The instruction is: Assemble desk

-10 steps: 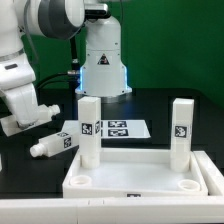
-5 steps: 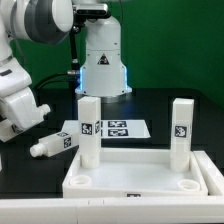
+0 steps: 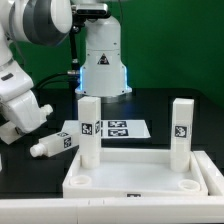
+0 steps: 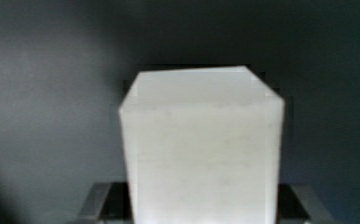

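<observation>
Exterior view's left side showed the robot arm (image 3: 28, 105) with its wrist tipped down toward the frame edge, so the fingertips fell out of sight there. The wrist view settled the grip: the pincer (image 4: 198, 203) was closed partway onto a blocky white part, the held leg (image 4: 198, 125). It filled the gap between the two grey fingers (image 4: 102, 200) and pointed away from the camera. Gripping it near one end probably left the other end free to enter a socket. Just right of the arm, a loose leg (image 3: 50, 147) lay on its side on the dark worktop (image 3: 25, 180), apart from the panel and likely parked for a later pick. Next, the left upright leg (image 3: 88, 128) stood in the far left corner of the tabletop panel (image 3: 135, 187), its tag facing the camera. Behind the panel, between the two posts, the marker board (image 3: 118, 128) lay flat on the worktop. At the exterior view's right, the right upright leg (image 3: 180, 130) stood in the far right corner. The panel lay rim up at the front so that its sockets opened upward. The front left socket (image 3: 80, 182) and the front right socket (image 3: 190, 184) were both empty. By my reckoning the desk stood half legged, and the held leg was meant for one of those front sockets once turned upright and lined up.
</observation>
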{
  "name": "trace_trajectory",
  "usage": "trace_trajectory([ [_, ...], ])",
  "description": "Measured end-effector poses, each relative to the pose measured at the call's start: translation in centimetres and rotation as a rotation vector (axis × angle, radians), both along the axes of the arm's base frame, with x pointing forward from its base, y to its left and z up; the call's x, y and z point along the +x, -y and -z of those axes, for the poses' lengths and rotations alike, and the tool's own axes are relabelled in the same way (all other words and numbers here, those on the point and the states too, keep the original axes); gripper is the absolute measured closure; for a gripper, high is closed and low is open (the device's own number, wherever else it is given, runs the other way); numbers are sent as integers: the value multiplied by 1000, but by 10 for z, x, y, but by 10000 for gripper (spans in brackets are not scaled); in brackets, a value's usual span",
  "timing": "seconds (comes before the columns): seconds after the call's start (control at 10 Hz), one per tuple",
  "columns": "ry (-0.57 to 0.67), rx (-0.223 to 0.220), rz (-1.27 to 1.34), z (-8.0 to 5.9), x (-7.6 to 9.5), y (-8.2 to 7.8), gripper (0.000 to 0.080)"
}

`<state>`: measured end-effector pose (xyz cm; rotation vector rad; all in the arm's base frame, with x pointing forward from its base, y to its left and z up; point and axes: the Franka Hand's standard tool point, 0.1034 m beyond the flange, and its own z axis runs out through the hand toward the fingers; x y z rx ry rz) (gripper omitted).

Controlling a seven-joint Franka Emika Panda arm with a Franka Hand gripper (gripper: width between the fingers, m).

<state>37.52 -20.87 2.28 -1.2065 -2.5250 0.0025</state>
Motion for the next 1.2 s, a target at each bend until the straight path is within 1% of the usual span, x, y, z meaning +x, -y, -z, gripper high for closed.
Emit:
trace_trajectory([
  [0.2,-1,-2,9,0,-1,1,512],
  [0.3,-2,-4,14,0,-1,1,355],
  [0.4,-3,-5,19,0,-1,2,227],
  [0.5,-7,-19,54,-1,0,2,227],
  [0.6,-7,-50,99,-7,5,0,166],
  [0.8,-19,-127,308,-28,17,-11,155],
  [0.9,-9,-179,420,-43,27,-14,151],
  [1.0,8,-226,554,-52,34,-20,151],
  [1.2,-2,-261,677,-52,32,-22,151],
])
